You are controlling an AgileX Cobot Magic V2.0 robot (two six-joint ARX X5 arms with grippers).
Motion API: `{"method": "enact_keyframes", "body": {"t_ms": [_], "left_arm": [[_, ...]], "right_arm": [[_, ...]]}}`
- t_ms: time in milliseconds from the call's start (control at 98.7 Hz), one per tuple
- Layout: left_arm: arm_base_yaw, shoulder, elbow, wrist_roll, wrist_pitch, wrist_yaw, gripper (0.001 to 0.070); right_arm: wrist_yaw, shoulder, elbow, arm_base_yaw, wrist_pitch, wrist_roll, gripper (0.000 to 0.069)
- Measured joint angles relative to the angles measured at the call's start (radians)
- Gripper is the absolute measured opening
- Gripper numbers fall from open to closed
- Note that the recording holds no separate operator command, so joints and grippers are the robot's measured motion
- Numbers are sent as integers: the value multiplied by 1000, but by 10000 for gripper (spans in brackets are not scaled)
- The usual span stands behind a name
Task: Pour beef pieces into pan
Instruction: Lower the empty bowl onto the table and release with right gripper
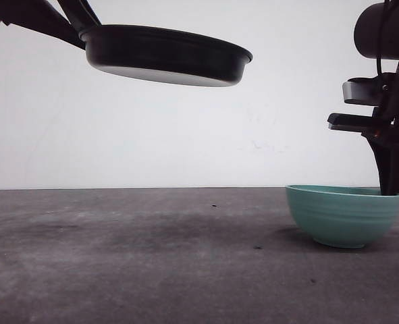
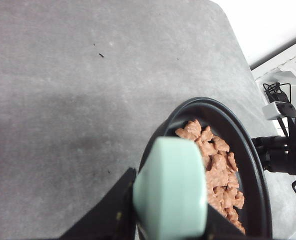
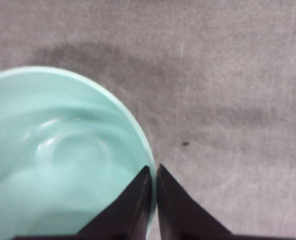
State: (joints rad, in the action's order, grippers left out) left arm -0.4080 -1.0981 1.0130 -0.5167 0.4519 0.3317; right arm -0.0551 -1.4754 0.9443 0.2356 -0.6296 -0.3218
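The black pan (image 1: pixel 165 54) hangs high over the table's left half, held by my left arm. In the left wrist view my left gripper (image 2: pixel 169 210) is shut on the pan's mint-green handle (image 2: pixel 170 187), and the beef pieces (image 2: pixel 218 172) lie heaped inside the pan (image 2: pixel 253 165). A teal bowl (image 1: pixel 343 214) stands on the table at the right. My right gripper (image 3: pixel 153 170) is shut on the bowl's rim (image 3: pixel 146 150), one finger inside and one outside. The bowl (image 3: pixel 57 165) holds nothing that I can see. My right gripper (image 1: pixel 393 185) reaches down to the bowl's far right rim.
The dark grey tabletop (image 1: pixel 152 256) stretches between the bowl and the left side, with a few small dark specks on it. A white wall stands behind. My right arm's black body (image 1: pixel 385 81) rises above the bowl.
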Motion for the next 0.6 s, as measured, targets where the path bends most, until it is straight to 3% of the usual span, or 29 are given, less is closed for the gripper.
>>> {"method": "enact_keyframes", "body": {"t_ms": [142,192,243,355,436,537,567,598], "left_arm": [[0,0,0,0,2,0,55],[0,0,0,0,1,0,55],[0,0,0,0,1,0,55],[0,0,0,0,-13,-5,55],[0,-3,0,0,-42,-15,55],[9,-29,0,-1,-98,-31,55],[15,-43,0,-2,-113,-33,55],[22,-58,0,-3,-125,-37,55]], "right_arm": [[3,-1,-6,-1,4,-1,17],[3,0,-8,0,3,-1,52],[3,3,-16,0,4,-1,143],[-2,59,-22,0,8,-1,433],[-4,134,-3,0,7,-1,538],[-7,242,52,0,5,-1,561],[-16,280,71,0,0,-1,526],[-29,319,91,1,-11,0,447]]}}
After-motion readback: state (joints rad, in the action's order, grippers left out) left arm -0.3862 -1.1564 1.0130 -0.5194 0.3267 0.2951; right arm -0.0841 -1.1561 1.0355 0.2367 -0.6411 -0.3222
